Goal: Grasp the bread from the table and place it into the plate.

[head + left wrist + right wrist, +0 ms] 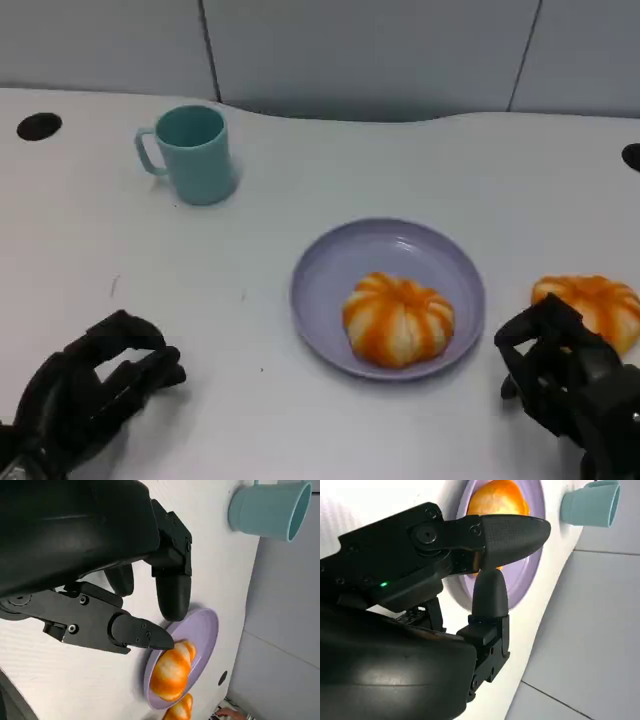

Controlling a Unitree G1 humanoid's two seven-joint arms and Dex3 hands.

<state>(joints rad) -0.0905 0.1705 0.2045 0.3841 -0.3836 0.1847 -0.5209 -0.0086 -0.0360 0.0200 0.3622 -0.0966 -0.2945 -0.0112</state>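
Now: second bread on table, right of plate, just beyond right hand (fingers nearly closed, empty, almost touching it). First bread in plate. Left hand far, loosely curled, empty. Right hand nearer; reach forward.

Two breads, both round buns with orange and pale stripes running down from the top centre like a pumpkin. First bread sits upright inside the lavender plate, toward its near-right part, close to the rim (not over the edge as far as visible). Plate is round, shallow, flat on the white table, roughly centre. Second bread lies on the table just right of the plate, apart from it, upright, its near side partly hidden. Same look as the first.
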